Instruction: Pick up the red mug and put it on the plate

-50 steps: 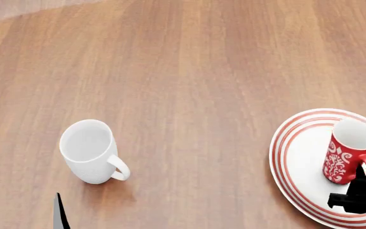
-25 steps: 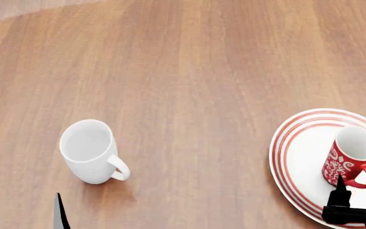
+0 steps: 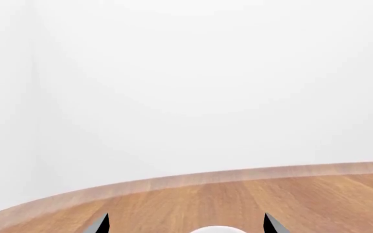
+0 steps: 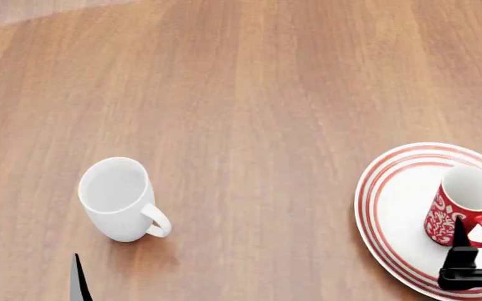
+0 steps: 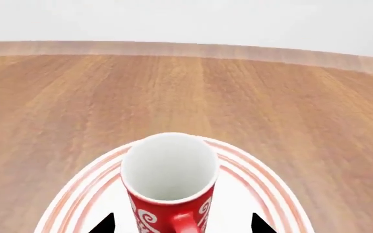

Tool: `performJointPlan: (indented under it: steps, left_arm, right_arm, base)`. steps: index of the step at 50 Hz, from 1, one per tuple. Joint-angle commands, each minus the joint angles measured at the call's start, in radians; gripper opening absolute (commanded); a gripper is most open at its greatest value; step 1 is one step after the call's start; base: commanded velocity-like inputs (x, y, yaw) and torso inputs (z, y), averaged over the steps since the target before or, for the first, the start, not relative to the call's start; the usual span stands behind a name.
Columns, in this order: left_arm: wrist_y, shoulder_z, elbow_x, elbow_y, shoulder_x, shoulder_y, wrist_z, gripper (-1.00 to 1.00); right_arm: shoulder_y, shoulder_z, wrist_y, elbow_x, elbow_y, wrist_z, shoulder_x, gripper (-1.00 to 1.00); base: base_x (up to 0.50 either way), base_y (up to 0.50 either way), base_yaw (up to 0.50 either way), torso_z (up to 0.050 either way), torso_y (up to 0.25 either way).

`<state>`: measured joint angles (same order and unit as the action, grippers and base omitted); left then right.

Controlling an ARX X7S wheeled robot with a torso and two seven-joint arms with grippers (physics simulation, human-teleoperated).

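Wooden table [image 4: 250, 94], white wall [image 3: 206, 82] behind, red mug [image 4: 457, 207] on plate [image 4: 391, 207]

White mug [image 4: 121, 199], wood table [image 4: 250, 94].

A red mug [image 4: 459, 210] with white swirl ornament, white interior and red handle sits on a white plate [image 4: 391, 207] ringed in concentric red bands. A plain white mug [image 4: 122, 200] stands on the warm brown wood-grain desk [image 4: 250, 94]. My pincer fingertips [image 4: 461, 233] are black.
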<state>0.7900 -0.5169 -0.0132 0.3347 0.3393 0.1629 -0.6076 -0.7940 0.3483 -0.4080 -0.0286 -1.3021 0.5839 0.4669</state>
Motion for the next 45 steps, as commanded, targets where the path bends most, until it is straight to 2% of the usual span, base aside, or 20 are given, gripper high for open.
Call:
performJointPlan:
  steps: [1, 10, 14, 30, 45]
  left_arm:
    - [0.007, 0.0, 0.002, 0.003, 0.0, 0.001, -0.003, 1.0]
    - [0.009, -0.001, 0.004, 0.005, 0.0, 0.002, -0.005, 1.0]
    - [0.01, -0.001, 0.004, 0.005, 0.0, 0.002, -0.006, 1.0]
    - [0.009, -0.002, 0.005, 0.005, 0.001, 0.002, -0.01, 1.0]
    - [0.011, -0.006, 0.001, 0.006, 0.002, 0.004, -0.009, 1.0]
  right_arm:
    - [0.097, 0.038, 0.036, -0.035, 0.216, 0.055, -0.016, 1.0]
    - [0.308, 0.094, 0.288, -0.118, 0.738, 0.054, -0.064, 1.0]
    - [0.365, 0.111, 0.338, -0.145, 0.873, 0.054, -0.075, 1.0]
    - [0.552, 0.156, 0.438, -0.228, 1.266, 0.05, -0.122, 1.0]
    - [0.68, 0.164, 0.413, -0.257, 1.471, 0.07, -0.152, 1.0]
  base:
    - [0.0, 0.0, 0.0, 0.0, 0.0]
    - [0.0, 0.0, 0.0, 0.0, 0.0]
    - [0.0, 0.0, 0.0, 0.0, 0.0]
    - [0.0, 0.0, 0.0, 0.0, 0.0]
    - [0.0, 0.0, 0.0, 0.0, 0.0]
